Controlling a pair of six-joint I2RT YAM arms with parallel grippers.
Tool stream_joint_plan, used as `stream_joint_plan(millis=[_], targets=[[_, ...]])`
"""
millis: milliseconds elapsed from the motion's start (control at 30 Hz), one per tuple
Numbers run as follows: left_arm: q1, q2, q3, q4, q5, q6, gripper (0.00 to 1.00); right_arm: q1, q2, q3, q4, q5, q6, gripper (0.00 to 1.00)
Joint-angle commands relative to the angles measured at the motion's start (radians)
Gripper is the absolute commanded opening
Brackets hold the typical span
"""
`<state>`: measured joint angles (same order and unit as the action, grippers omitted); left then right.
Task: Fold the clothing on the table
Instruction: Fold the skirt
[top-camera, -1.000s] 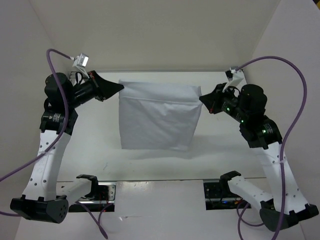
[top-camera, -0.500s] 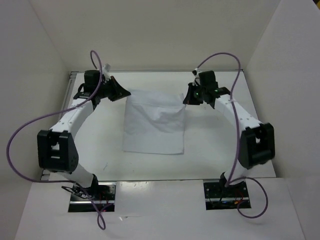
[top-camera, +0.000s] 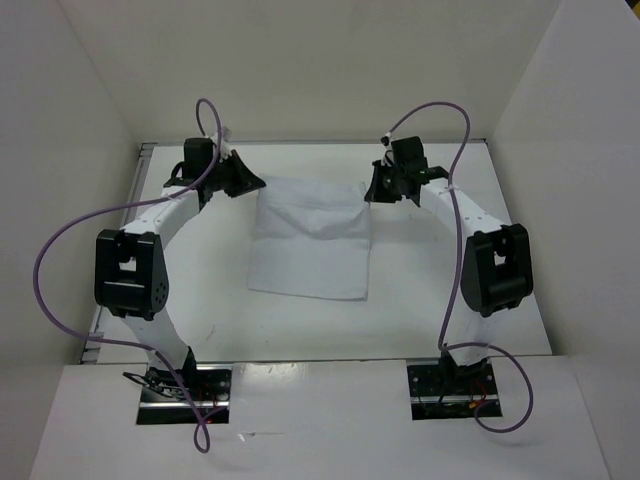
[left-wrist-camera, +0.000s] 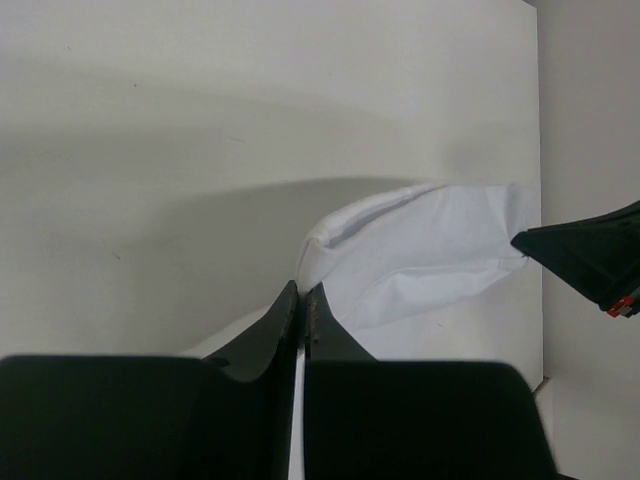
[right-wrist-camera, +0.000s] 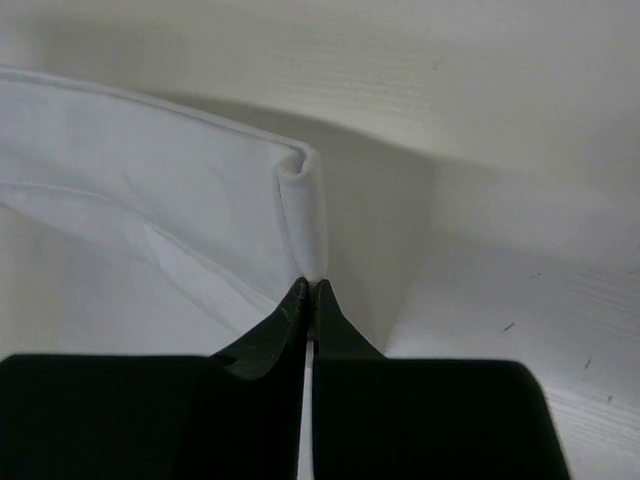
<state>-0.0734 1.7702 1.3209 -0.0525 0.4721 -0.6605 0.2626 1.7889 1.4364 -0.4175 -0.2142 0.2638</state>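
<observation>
Left gripper (top-camera: 254, 184) is clenched on the far-left corner of the clothing (top-camera: 310, 245); right gripper (top-camera: 372, 192) is pinched shut on its far-right corner, where the hem rolls into a small tube right at the fingertips. The clothing forms a rough rectangle with only its near part on the surface (top-camera: 430, 300), its raised far edge slack and creased between the two grips.

The likeliest trouble is a slip. The right pinch looks to bite only the tip of that rolled hem, and from the left wrist only a sliver of cloth shows between the fingers, so I cannot tell how deep that hold is. A quick pull could free one corner and skew the fold. Uneven travel of the two arms would drag the clothing askew.

Beyond the clothing's far edge the back wall (top-camera: 320, 80) stands close, leaving little room that way. On its near side the surface lies open up to the arm bases, and there is room on both flanks.
</observation>
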Motion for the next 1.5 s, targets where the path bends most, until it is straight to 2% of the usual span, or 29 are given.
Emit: stream_joint_plan(millis=[0, 167, 333, 500, 567, 633, 700, 733, 800, 867, 967, 1067, 1200, 1333, 1467], targets=[[0.000, -0.052, -0.001, 0.034, 0.005, 0.042, 0.00, -0.010, -0.112, -0.068, 0.032, -0.011, -0.005, 0.00], [0.000, -0.135, -0.142, 0.034, -0.013, 0.033, 0.00, 0.003, -0.170, -0.145, -0.010, -0.011, 0.005, 0.00], [-0.020, -0.204, -0.259, -0.044, -0.075, 0.022, 0.00, 0.043, -0.221, -0.225, -0.084, -0.011, 0.037, 0.00], [-0.045, -0.218, -0.342, -0.130, -0.125, 0.022, 0.04, 0.102, -0.235, -0.274, -0.171, -0.011, 0.084, 0.06], [-0.074, -0.218, -0.364, -0.182, -0.138, 0.022, 0.10, 0.147, -0.235, -0.283, -0.216, -0.020, 0.122, 0.10], [-0.087, -0.218, -0.364, -0.223, -0.164, 0.022, 0.14, 0.177, -0.246, -0.292, -0.292, -0.010, 0.158, 0.21], [-0.098, -0.238, -0.376, -0.280, -0.184, 0.022, 0.33, 0.216, -0.276, -0.292, -0.345, -0.010, 0.219, 0.30], [-0.098, -0.247, -0.390, -0.296, -0.184, 0.022, 0.42, 0.227, -0.293, -0.292, -0.393, -0.010, 0.242, 0.39], [-0.098, -0.293, -0.399, -0.335, -0.184, 0.022, 0.58, 0.237, -0.359, -0.292, -0.431, 0.005, 0.294, 0.43], [-0.098, -0.351, -0.379, -0.375, -0.193, 0.013, 0.59, 0.251, -0.411, -0.251, -0.469, 0.019, 0.325, 0.50], [-0.098, -0.400, -0.283, -0.414, -0.222, 0.013, 0.60, 0.251, -0.450, -0.194, -0.478, 0.076, 0.344, 0.50], [-0.098, -0.385, -0.212, -0.376, -0.233, 0.022, 0.59, 0.251, -0.402, -0.185, -0.410, 0.122, 0.335, 0.46], [-0.098, -0.258, -0.163, -0.301, -0.224, 0.035, 0.59, 0.239, -0.208, -0.154, -0.282, 0.203, 0.313, 0.45], [-0.098, -0.166, -0.140, -0.186, -0.259, 0.080, 0.60, 0.239, -0.064, -0.054, -0.238, 0.292, 0.279, 0.45], [-0.098, -0.109, -0.127, -0.185, -0.302, 0.124, 0.60, 0.230, 0.006, -0.001, -0.240, 0.341, 0.249, 0.45]])
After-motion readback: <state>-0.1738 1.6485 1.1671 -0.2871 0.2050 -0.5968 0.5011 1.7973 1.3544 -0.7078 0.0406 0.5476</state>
